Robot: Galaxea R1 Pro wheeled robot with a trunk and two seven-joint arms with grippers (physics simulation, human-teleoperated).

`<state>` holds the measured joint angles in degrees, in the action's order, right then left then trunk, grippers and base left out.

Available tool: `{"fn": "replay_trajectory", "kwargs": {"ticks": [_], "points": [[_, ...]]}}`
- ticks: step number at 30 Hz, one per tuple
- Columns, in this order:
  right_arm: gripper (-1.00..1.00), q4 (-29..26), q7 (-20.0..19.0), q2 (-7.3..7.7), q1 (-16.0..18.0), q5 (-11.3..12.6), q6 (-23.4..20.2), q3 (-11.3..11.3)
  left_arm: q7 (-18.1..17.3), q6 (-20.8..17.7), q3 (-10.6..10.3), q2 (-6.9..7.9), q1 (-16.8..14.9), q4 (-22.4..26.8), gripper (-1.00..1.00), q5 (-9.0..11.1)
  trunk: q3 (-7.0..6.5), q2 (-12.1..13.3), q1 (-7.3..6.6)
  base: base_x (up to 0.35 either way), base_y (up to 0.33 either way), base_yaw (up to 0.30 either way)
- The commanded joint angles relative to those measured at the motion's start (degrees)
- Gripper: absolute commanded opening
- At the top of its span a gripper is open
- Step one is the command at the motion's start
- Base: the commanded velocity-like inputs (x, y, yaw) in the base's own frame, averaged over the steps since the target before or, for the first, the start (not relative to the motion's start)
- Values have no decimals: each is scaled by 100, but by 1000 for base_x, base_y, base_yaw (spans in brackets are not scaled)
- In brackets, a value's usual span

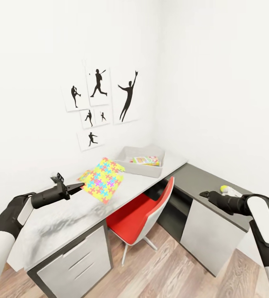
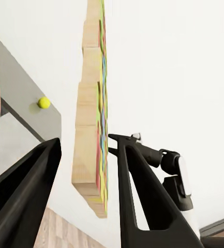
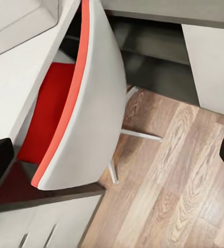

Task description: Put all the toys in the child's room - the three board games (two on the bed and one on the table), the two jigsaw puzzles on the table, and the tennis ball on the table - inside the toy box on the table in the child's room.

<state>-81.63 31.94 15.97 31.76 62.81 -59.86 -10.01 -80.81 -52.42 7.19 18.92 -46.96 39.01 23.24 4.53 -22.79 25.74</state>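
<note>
My left gripper point(image 1: 77, 187) is shut on a multicoloured jigsaw puzzle point(image 1: 102, 180), which hangs tilted above the pale grey table point(image 1: 55, 225). In the left wrist view the jigsaw puzzle point(image 2: 88, 129) stands edge-on between the two black fingers point(image 2: 137, 196). Behind it stands the light grey toy box point(image 1: 140, 169), with a yellow-green-red board game point(image 1: 145, 160) lying inside. The tennis ball point(image 1: 224, 189) rests on the dark grey section point(image 1: 196, 178), just past my right gripper point(image 1: 205, 193). The right gripper is open and holds nothing. The tennis ball point(image 2: 44, 103) is also small in the left wrist view.
A red chair point(image 1: 144, 213) is tucked under the table's corner, and the right wrist view looks down on the chair point(image 3: 80, 113) and the wood-plank floor point(image 3: 184, 170). Drawers point(image 1: 78, 265) sit under the pale top. Black sports prints point(image 1: 99, 85) hang on the white wall.
</note>
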Motion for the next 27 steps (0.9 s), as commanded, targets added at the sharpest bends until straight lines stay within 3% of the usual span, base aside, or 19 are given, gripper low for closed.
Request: {"fn": "replay_trajectory", "kwargs": {"ticks": [1, 16, 27], "points": [[100, -3, 58, 10, 4, 62, -14, 1, -3, -55, 0, -1, -6, 1, -100, 7, 13, -13, 5, 120, -186, 1], [100, -7, 49, -22, 6, 71, -14, -4, 4, -58, 2, -3, -6, 1, -100, 16, 13, -13, 5, 227, -75, 2], [100, -10, 49, -32, 14, 73, -14, -1, 1, -58, 2, -3, -6, 1, -100, 23, 13, -13, 5, 250, -202, 237]]}}
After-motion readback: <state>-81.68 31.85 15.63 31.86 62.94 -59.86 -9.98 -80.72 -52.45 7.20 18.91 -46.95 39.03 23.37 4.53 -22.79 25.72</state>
